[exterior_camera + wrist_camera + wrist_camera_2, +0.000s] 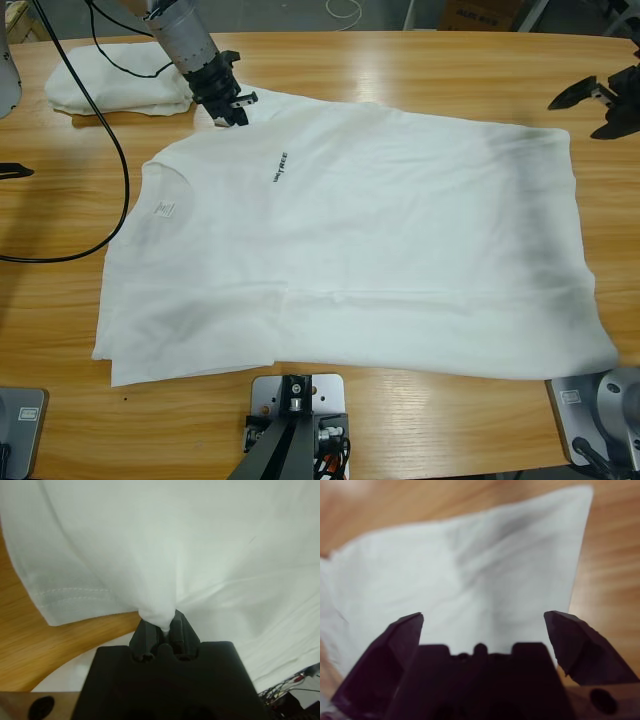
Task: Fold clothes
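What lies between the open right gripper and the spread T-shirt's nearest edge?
In the high view, only bare wooden table separates the right gripper from the spread T-shirt; nothing rests in that stretch.

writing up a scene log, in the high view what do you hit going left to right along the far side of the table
folded white shirt → left gripper, shut on the spread T-shirt's sleeve → spread T-shirt with small black lettering → right gripper, open above bare table
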You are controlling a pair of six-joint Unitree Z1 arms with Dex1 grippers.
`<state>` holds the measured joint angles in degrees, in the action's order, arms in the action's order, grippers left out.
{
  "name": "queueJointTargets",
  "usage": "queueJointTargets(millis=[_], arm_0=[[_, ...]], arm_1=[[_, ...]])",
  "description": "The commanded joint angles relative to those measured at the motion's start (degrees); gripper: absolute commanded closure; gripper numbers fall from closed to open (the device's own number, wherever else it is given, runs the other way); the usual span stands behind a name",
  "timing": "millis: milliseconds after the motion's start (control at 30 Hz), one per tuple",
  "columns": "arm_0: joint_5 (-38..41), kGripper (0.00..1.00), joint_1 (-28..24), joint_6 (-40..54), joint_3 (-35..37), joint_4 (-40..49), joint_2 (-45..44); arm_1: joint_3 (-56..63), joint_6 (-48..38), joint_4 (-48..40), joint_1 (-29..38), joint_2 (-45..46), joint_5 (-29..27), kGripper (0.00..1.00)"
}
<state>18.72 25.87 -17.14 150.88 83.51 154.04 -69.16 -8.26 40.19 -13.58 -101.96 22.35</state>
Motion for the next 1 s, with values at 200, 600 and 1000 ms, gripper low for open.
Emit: queueJointTargets(millis=[200,600,1000], arm_0=[[1.1,1.000,0.1,1.3,33.9,1.6,3.5],[0.9,1.000,-0.4,1.8,33.9,2.9,3.5],[0.9,1.000,-0.5,1.8,33.9,3.3,3.3]], arm_1=[[5.4,3.0,-14.5,-10.1,-14.4,9.2,0.266],[9.5,3.8,-23.2,-10.1,-13.8,5.4,0.265],[9.6,7.8,-26.2,-10.1,-18.3,6.4,1.000]])
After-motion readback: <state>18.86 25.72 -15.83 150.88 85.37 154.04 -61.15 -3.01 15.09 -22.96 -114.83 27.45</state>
